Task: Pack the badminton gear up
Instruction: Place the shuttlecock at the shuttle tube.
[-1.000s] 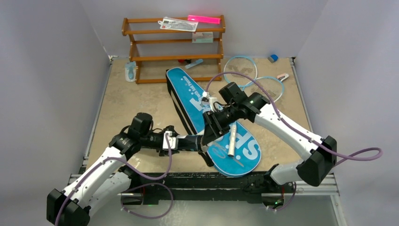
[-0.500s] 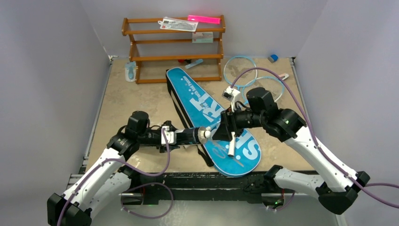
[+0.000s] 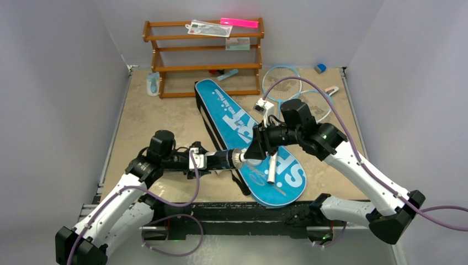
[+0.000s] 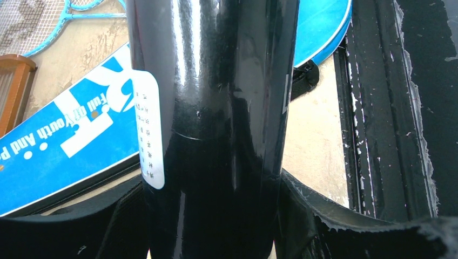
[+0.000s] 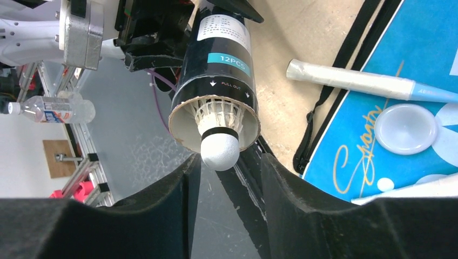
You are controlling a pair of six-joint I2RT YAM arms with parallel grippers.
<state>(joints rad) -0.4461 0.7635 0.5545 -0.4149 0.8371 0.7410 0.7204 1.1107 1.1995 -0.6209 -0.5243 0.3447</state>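
My left gripper (image 3: 212,161) is shut on the long black tube (image 3: 223,159), holding it level over the table with its open mouth to the right. In the left wrist view the tube (image 4: 216,97) fills the space between the jaws of the left gripper (image 4: 216,216). A white feather shuttlecock (image 5: 219,145) sits in the tube (image 5: 219,59), its cork head sticking out. My right gripper (image 5: 229,167) is open, its fingertips on either side of the cork without pinching it. The blue "SPORT" bag (image 3: 221,107) lies flat. Two rackets (image 3: 281,83) lie with two white handles (image 5: 345,80) across the bag.
A clear round lid (image 5: 405,129) rests on the bag. The brown wooden rack (image 3: 204,55) stands at the back with small items on it. A small blue bit (image 3: 320,68) and a pink bit (image 3: 331,89) lie at the back right. The black front rail (image 3: 248,212) runs along the near edge.
My right gripper drew back to the right from the tube's mouth, then came left to it again with its jaws narrower. The left arm and tube stayed almost still.
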